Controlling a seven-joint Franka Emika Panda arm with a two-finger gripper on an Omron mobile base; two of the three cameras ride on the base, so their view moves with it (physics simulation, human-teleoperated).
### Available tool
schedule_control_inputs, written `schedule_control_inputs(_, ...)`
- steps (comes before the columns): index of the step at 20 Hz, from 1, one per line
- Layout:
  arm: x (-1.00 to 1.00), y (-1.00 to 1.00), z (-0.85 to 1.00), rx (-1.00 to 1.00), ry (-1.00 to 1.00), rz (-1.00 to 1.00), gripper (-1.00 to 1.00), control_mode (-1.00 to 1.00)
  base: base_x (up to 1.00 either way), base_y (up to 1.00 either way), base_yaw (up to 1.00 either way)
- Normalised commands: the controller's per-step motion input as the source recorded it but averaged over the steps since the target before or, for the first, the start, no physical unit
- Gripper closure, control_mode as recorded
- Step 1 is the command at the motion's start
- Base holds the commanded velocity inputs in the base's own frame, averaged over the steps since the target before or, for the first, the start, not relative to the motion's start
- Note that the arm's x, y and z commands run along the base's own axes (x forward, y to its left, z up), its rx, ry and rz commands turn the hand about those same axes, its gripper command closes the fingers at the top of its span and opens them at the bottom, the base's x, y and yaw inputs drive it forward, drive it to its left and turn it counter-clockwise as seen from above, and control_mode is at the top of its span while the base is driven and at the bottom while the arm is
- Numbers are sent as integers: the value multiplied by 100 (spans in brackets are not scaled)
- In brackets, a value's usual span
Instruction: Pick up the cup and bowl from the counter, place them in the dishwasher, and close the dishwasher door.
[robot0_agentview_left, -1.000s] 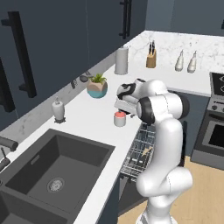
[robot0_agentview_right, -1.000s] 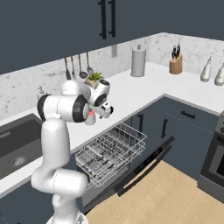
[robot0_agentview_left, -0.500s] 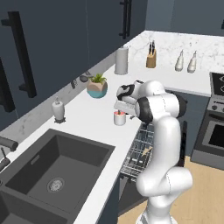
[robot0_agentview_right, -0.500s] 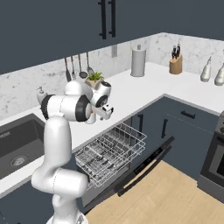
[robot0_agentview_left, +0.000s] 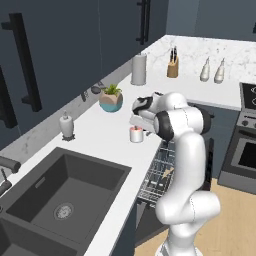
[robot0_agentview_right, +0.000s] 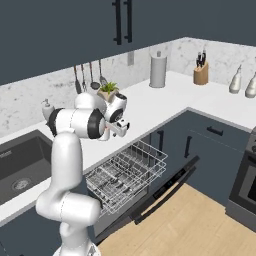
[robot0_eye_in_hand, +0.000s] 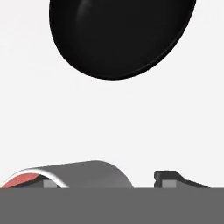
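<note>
1. Left base view: you have brought the gripper (robot0_agentview_left: 137, 120) down and in over the last second. A second ago it hung a little above and to the right of the cup (robot0_agentview_left: 136, 134); now it sits right at the cup's upper rim. The cup stands upright on the counter (robot0_agentview_left: 105, 132), near the front edge and just above the pulled-out dishwasher rack (robot0_agentview_left: 157, 172). You cannot tell from here whether the fingers touch it.

2. Right base view: the forearm has swung lower and closer to the counter edge. The dishwasher door (robot0_agentview_right: 165, 190) is partly open and the rack is out with open room above it, so the carry from cup to rack looks short. Watch the counter lip between the two.

3. Hand view: the cup's pale rim and red inside sit at the bottom left, one dark fingertip (robot0_eye_in_hand: 175, 178) beside it at the right, apart from it. The jaws appear spread with nothing held, though the other finger shows inside the cup's mouth. The black bowl (robot0_eye_in_hand: 120, 37) lies just beyond on bare white counter, close enough that a forward push could nudge it.
</note>
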Motion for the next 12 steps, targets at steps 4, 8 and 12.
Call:
schedule_control_inputs(4, -17, -11, -14, 0, 0, -5, 100, -100, 0, 0, 0)
schedule_control_inputs(8, -49, -54, -8, 3, 0, -10, 100, -100, 0, 0, 0)
schedule_control_inputs(12, -72, -94, -3, 9, 0, -12, 100, -100, 0, 0, 0)
